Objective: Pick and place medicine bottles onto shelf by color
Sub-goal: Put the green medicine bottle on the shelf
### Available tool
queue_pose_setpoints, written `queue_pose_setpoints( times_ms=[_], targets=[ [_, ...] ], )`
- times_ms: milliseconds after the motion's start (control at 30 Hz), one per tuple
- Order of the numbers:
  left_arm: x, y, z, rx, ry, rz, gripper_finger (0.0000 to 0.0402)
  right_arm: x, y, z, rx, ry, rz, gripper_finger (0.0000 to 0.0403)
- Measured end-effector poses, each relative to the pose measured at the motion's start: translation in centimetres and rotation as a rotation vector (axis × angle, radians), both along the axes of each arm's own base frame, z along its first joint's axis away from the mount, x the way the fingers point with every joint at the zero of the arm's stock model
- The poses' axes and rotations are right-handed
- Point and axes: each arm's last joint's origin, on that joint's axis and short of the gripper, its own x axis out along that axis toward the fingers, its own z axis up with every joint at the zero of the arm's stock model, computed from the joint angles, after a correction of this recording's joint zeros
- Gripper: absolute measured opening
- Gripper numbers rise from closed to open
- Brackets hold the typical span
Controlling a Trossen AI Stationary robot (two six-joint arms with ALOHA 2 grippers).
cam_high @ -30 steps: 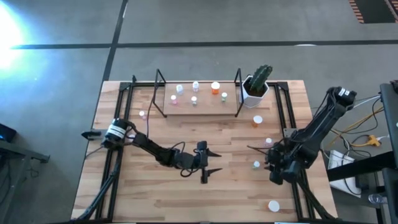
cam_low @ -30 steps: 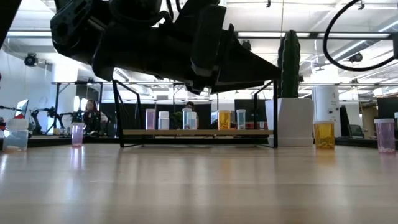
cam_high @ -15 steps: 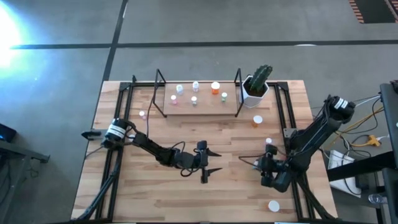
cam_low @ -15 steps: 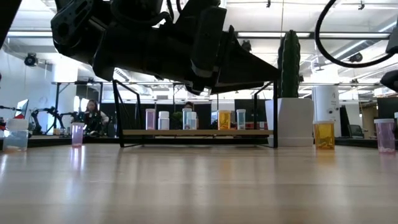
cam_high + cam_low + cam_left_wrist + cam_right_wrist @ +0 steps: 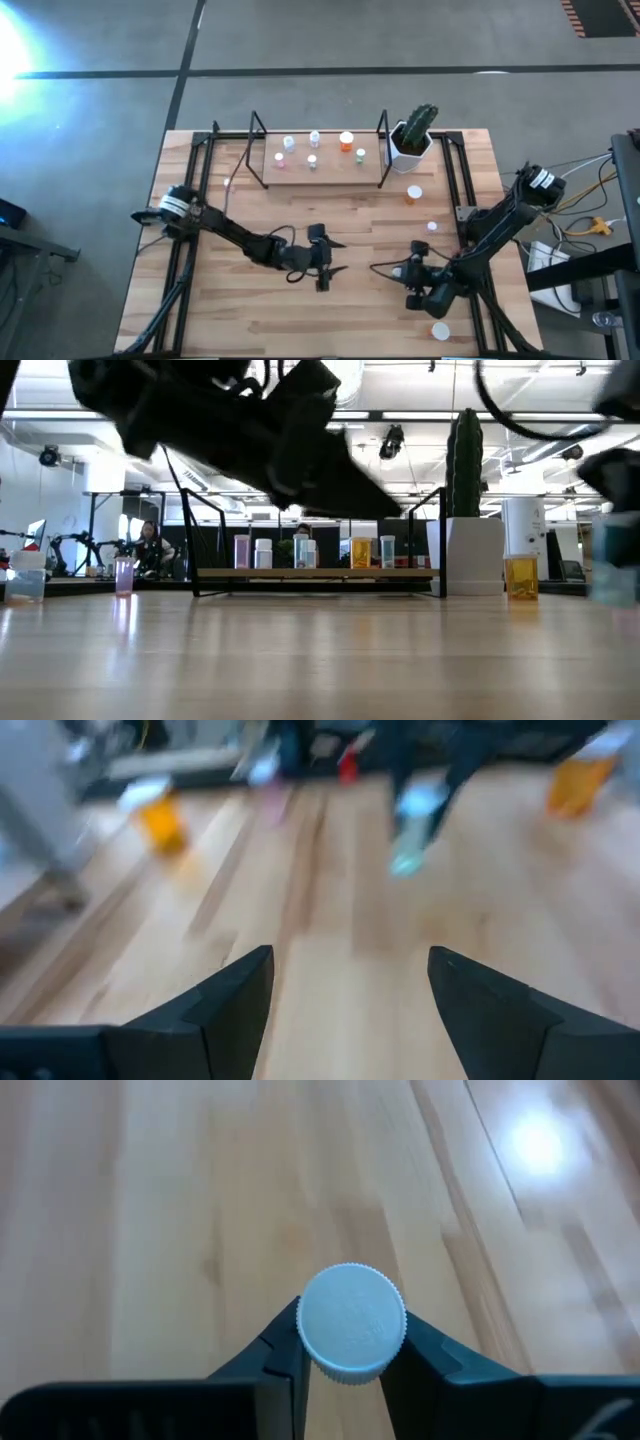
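Observation:
My right gripper point(image 5: 345, 1370) is shut on a small medicine bottle whose white cap point(image 5: 351, 1323) faces its wrist camera. It stands over the table's near right part point(image 5: 392, 270). The left wrist view shows the bottle point(image 5: 412, 825) blurred, with a pale blue-green body. My left gripper point(image 5: 337, 256) hovers open over the middle of the table with nothing between its fingers. The shelf point(image 5: 318, 165) at the far middle carries several bottles on its wood board. Loose bottles stand on the table: an orange one point(image 5: 414, 193), a pink one point(image 5: 432, 227), one near the front right point(image 5: 440, 330) and one at the left point(image 5: 229, 183). My right gripper pinches the bottle between its two fingers at opposite sides of the white cap's ribbed rim point(image 5: 302, 1342). The fingers slant down from the table's right side. The cap hides the body, and I cannot tell whether the bottle's base is clear of the table.
A white pot with a green cactus point(image 5: 412, 140) stands right of the shelf. Black rails point(image 5: 462, 200) run along both sides of the table. Bare wood point(image 5: 260, 310) lies along the near edge. A person sits far off in the room point(image 5: 150, 545).
My right gripper has swung toward the table's near edge and its middle, rolling as it went. It now has the bottle that stood on the table beside it. My left gripper has tipped down a little and drawn back slightly and stays open.

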Motion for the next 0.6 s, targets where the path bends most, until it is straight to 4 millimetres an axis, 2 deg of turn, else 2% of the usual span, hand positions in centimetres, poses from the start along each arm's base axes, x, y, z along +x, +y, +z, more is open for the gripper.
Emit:
queue_pose_setpoints(
  times_ms=[133,233,400,600],
  targets=[
    [-2.1,0.7,0.7,-0.013,0.200,0.130,0.0249,3.5,-1.1,0.8,0.005,-0.116,0.060,0.0086],
    [-3.5,1.1,0.5,-0.011,0.279,0.225,0.0249,6.7,-3.2,1.4,0.031,-0.195,0.096,0.0089],
    [-5.0,1.4,-1.0,-0.053,0.289,0.295,0.0249,11.3,-8.7,3.2,0.049,-0.304,0.055,0.0087],
    [-6.2,1.7,-2.5,-0.119,0.262,0.336,0.0249,14.6,-15.8,5.4,0.049,-0.352,-0.046,0.0090]
  ],
)
